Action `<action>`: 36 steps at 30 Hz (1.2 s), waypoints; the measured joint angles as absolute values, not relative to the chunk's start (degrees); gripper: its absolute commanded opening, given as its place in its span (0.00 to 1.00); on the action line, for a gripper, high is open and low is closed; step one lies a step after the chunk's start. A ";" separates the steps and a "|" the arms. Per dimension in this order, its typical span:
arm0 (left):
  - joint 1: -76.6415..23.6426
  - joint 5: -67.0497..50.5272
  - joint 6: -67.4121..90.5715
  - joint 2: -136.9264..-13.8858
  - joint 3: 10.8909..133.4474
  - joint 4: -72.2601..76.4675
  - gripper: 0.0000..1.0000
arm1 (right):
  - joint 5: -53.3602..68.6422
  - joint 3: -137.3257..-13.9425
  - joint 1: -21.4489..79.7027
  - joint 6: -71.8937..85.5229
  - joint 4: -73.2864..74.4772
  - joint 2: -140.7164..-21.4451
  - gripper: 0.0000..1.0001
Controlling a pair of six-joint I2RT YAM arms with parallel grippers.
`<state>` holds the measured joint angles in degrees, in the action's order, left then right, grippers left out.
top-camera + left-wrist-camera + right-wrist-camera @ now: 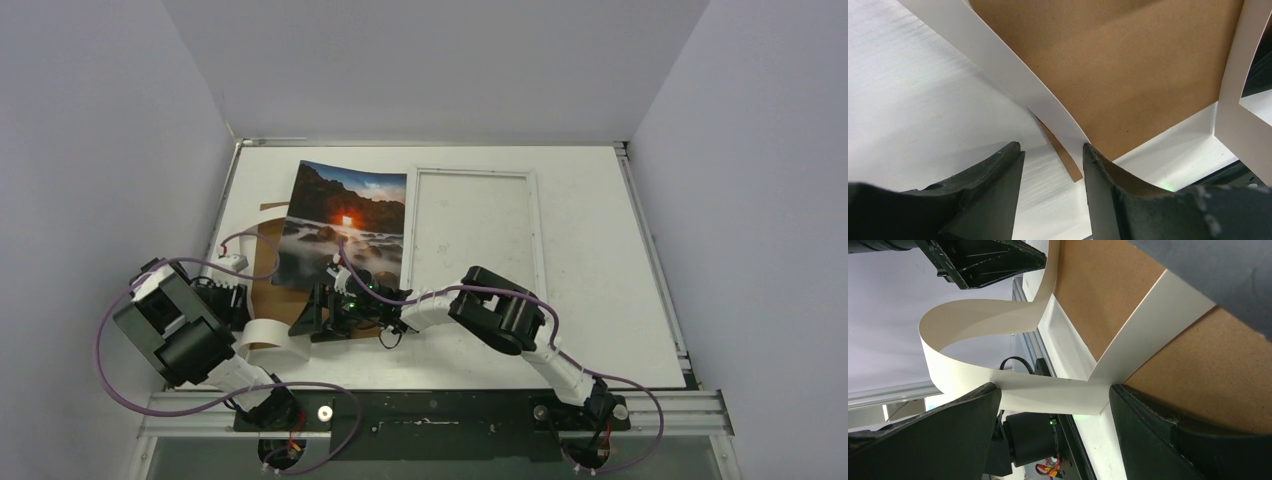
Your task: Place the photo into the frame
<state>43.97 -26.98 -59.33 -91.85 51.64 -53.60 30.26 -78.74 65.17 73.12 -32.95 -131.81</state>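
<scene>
The photo lies left of centre, its far part showing mountains and sunset, a separate white border strip curled up into a loop near it. The white frame lies flat to its right, nothing in it. My left gripper is open at the photo's left edge. In the left wrist view its right finger touches the white border strip. My right gripper is open wide at the near edge. In the right wrist view the curled white strip spans its jaws.
A brown cardboard backing board lies under the photo's left side, also seen in the left wrist view and right wrist view. Grey walls close the table on three sides. The metal rail runs along the near edge.
</scene>
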 measured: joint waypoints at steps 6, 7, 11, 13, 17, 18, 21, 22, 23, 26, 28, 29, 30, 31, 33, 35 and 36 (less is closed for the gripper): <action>45.21 -29.10 -59.20 -93.23 51.83 -54.41 0.49 | 30.26 -78.74 65.17 73.12 -32.95 -131.81 0.82; 45.58 -29.67 -59.20 -93.69 52.21 -54.89 0.48 | 30.26 -78.74 65.17 73.10 -32.95 -131.81 0.82; 47.11 -31.86 -59.24 -95.90 53.80 -56.71 0.47 | 30.26 -78.74 65.17 73.10 -32.95 -131.81 0.82; 47.62 -32.58 -59.35 -96.42 54.11 -57.21 0.47 | 30.26 -78.74 65.17 73.10 -32.95 -131.81 0.82; 47.86 -33.63 -59.42 -96.57 54.15 -58.00 0.47 | 30.26 -78.74 65.17 73.10 -32.95 -131.81 0.82; 47.83 -33.85 -59.42 -96.57 54.15 -58.11 0.47 | 30.26 -78.74 65.17 73.10 -32.95 -131.81 0.82; 47.83 -34.57 -59.42 -96.57 54.15 -58.37 0.47 | 30.26 -78.74 65.17 73.10 -32.95 -131.81 0.82; 47.86 -34.74 -59.42 -96.57 54.15 -58.43 0.47 | 30.26 -78.74 65.17 73.10 -32.95 -131.81 0.82; 47.86 -34.92 -59.42 -96.57 54.15 -58.52 0.47 | 30.26 -78.74 65.14 73.10 -32.95 -131.81 0.82; 48.05 -35.57 -59.44 -96.57 54.15 -58.96 0.47 | 30.28 -78.74 64.93 73.08 -32.95 -131.81 0.82; 48.40 -36.47 -59.57 -96.57 54.15 -59.72 0.47 | 30.30 -78.74 64.90 73.08 -32.93 -131.81 0.82; 48.58 -36.82 -59.64 -96.57 54.15 -60.03 0.47 | 30.30 -78.74 64.90 73.10 -32.93 -131.81 0.82; 48.77 -37.15 -59.70 -96.57 54.15 -60.25 0.47 | 30.28 -78.74 64.90 73.08 -32.93 -131.81 0.82; 48.95 -37.52 -59.81 -96.57 54.15 -60.51 0.47 | 30.30 -78.74 64.90 73.08 -32.93 -131.81 0.82; 49.25 -38.00 -60.16 -96.57 54.15 -61.04 0.47 | 30.30 -78.74 64.90 73.10 -32.93 -131.81 0.82; 49.43 -38.11 -60.49 -96.60 54.15 -61.45 0.46 | 30.30 -78.74 64.90 73.10 -32.93 -131.81 0.82; 49.47 -38.09 -60.62 -96.62 54.15 -61.54 0.46 | 30.30 -78.74 64.90 73.10 -32.93 -131.81 0.82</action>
